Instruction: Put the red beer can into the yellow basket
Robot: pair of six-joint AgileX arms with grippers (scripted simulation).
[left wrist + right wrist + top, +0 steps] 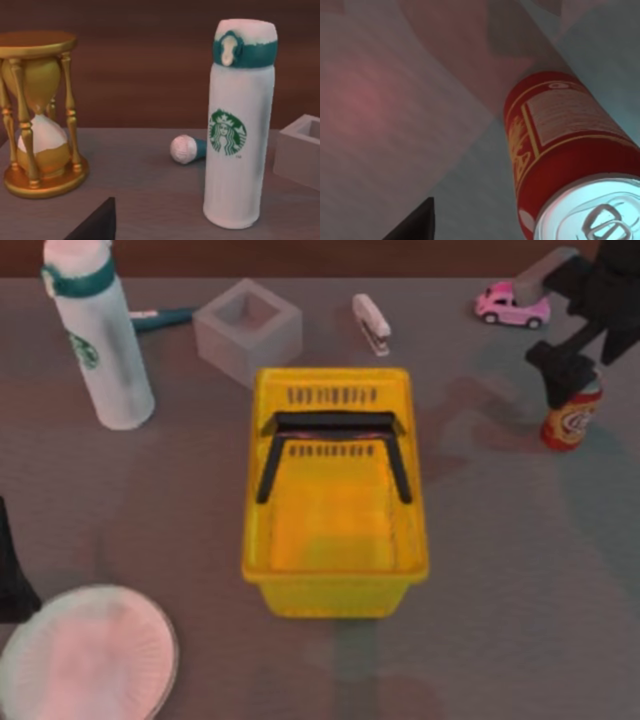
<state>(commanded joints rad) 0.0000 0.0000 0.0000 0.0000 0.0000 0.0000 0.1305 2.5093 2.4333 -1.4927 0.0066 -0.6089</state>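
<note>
Right tool (pixel 572 378) sits atop the red beer can (pixel 570 420) at the frame's right edge, its grip unreadable; an off-centre closure could topple the can short of the yellow basket (pixel 335 575).

Bare table (pixel 490 540) separates red beer can (pixel 570 420), yellow basket (pixel 335 580).

Both arms (pixel 590 285) matte black – blocky links, angular jaws, no markings.

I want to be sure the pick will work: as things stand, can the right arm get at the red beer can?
Probably yes. The right claw hangs directly over the red beer can, which stands upright at the table's right with nothing crowding it; the pink toy car sits well apart.
</note>
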